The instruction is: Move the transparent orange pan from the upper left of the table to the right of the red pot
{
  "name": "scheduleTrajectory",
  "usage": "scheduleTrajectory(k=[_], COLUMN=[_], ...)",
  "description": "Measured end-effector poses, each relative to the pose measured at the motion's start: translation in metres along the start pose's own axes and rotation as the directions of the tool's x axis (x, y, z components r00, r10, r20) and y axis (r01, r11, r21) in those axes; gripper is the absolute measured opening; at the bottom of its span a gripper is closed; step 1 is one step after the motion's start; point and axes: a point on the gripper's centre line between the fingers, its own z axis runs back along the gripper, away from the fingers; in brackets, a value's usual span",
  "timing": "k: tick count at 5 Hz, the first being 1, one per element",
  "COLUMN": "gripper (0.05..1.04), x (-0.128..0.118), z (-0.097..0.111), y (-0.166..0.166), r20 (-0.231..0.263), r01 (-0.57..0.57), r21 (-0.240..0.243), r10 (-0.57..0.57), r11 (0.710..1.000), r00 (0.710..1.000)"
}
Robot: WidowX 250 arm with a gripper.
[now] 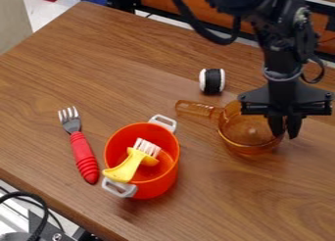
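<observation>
"While the gripper [285, 130] hangs there, are its fingers wide?"

"Narrowly apart, straddling the right rim of the amber pan [239, 137]. Can't tell if they're pressing. I'd centre that rim, squeeze gently, and keep things level."

"And the black-and-white spool [212, 82]?"

"Beyond the handle [196, 108], nearer the table's [134, 71] far edge."

White floor [56, 18] and an orange panel [169, 9] lie beyond the wooden table [118, 68].
</observation>
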Motion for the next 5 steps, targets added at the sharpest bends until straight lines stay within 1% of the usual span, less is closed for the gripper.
scheduleTrajectory(k=[1, 2, 3, 4, 5], gripper=[0.46, 0.73, 0.967, 0.994, 0.994], x=[0.001, 0.005, 0.008, 0.015, 0.022], z=[0.006, 0.011, 0.024, 0.047, 0.057], y=[0.004, 0.004, 0.006, 0.014, 0.034], r20=[-0.018, -0.006, -0.01, 0.058, 0.078], r01=[-0.021, -0.018, -0.026, -0.053, -0.081], r21=[-0.061, -0.076, -0.106, -0.102, -0.044], r10=[0.02, 0.017, 0.026, 0.059, 0.084], r11=[0.998, 0.997, 0.994, 0.993, 0.996], r00=[1.0, 1.0, 1.0, 0.997, 0.993])
